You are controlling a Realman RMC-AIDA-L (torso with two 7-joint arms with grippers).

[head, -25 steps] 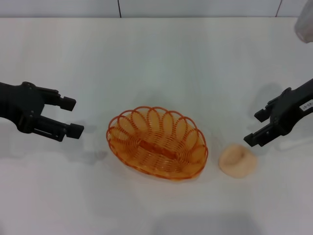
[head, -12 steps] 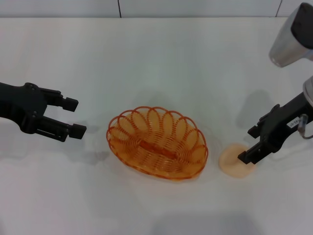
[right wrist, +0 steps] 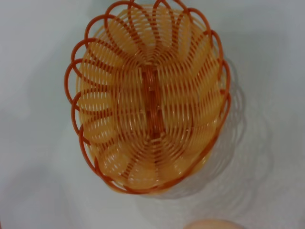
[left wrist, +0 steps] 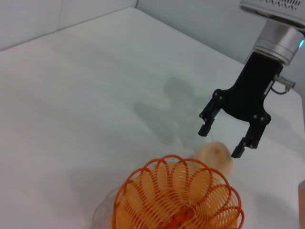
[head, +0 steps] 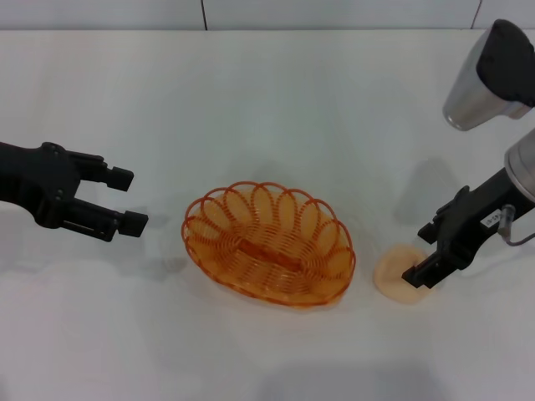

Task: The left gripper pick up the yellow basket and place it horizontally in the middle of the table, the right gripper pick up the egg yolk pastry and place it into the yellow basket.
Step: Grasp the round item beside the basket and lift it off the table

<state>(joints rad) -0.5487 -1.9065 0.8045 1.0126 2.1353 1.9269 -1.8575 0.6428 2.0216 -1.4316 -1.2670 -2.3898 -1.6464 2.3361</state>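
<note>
The yellow basket [head: 269, 244] lies empty on the white table [head: 267, 100], near the middle, its long axis slanting slightly. It also fills the right wrist view [right wrist: 150, 95] and shows at the lower edge of the left wrist view [left wrist: 176, 200]. The egg yolk pastry [head: 391, 271] rests just right of the basket. My right gripper [head: 420, 253] is open and low over the pastry, one finger on each side of it; the left wrist view shows the same gripper [left wrist: 220, 142] and pastry [left wrist: 217, 155]. My left gripper [head: 129, 200] hangs open and empty, left of the basket and apart from it.
The right arm's silver-grey segment [head: 531, 180] reaches in at the upper right. The table's far edge meets a wall at the back. A sliver of the pastry [right wrist: 209, 224] shows at the edge of the right wrist view.
My right gripper came down and toward the basket until its open fingers stand around the pastry. The left gripper, basket and pastry have stayed where they were.
</note>
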